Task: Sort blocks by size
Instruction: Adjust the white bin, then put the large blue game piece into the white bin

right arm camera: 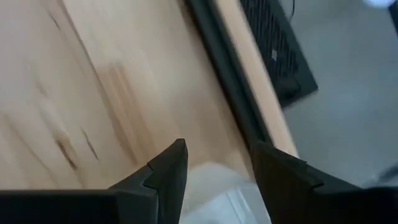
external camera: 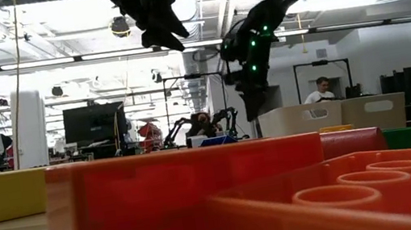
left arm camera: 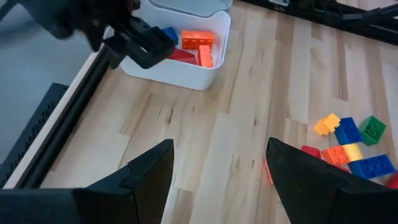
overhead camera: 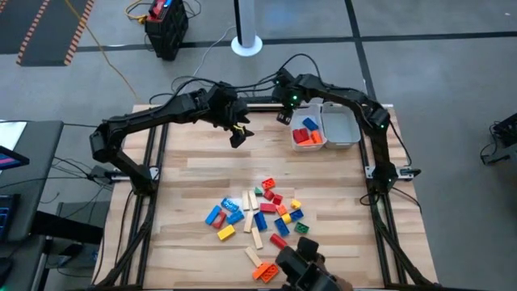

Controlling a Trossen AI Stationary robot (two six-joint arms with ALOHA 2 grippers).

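I take the white rectangular plastic tray (overhead camera: 309, 129) at the far right of the table as my landmark; it holds a few sorted red, orange and blue studded bricks. My right gripper (overhead camera: 284, 114) hangs just beside its left edge, fingers apart with nothing between them. My left gripper (overhead camera: 237, 134) is further left of the tray, raised off the wood, fingers also spread and empty. The unsorted pile of small coloured plastic bricks and pale wooden bars (overhead camera: 260, 218) lies well apart from the tray, toward the near edge of the table and slightly left of it. I judge the left gripper marginally nearer the pile, so the next pick is probably its job.
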